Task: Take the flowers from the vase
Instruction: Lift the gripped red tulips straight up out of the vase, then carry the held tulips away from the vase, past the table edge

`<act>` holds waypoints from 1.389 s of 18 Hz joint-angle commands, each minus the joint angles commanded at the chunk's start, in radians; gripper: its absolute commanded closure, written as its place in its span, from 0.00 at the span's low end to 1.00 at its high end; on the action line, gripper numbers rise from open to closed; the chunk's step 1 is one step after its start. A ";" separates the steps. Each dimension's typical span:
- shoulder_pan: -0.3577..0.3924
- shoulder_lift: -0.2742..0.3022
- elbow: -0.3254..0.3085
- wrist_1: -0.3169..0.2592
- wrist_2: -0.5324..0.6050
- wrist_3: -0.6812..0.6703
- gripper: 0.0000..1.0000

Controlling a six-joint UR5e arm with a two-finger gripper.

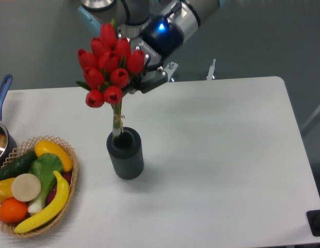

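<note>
Progress: the flowers (109, 70) are gripped and raised, with most of the stem length showing above the vase (126, 154) — the pick is largely done.
Left to do: only the stem ends sit at the vase's mouth, at its left edge; I'd say a little more lift is needed before the bunch hangs free.
Fingers: the gripper (144, 78) is clamped on the bunch from the right and far side, just under the red heads; its fingertips are mostly hidden behind the blooms.
Flowers: over the left half of the table (227, 155), heads leaning slightly left, stems running down and right into the vase.
Vase: upright on the table, directly below the bunch — nothing holds it but its own weight.
Nearby: a fruit basket (31, 186) at the near left, well apart.
</note>
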 joint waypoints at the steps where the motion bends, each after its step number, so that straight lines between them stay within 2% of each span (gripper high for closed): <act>1: 0.014 -0.002 0.009 0.000 0.002 0.002 0.49; 5: 0.127 -0.020 0.037 0.014 0.008 0.015 0.48; 12: 0.308 -0.136 0.139 0.031 0.055 0.113 0.49; 15: 0.345 -0.216 0.228 0.029 0.075 0.114 0.48; 18: 0.383 -0.262 0.276 0.031 0.084 0.117 0.49; 25: 0.449 -0.334 0.288 0.032 0.086 0.169 0.49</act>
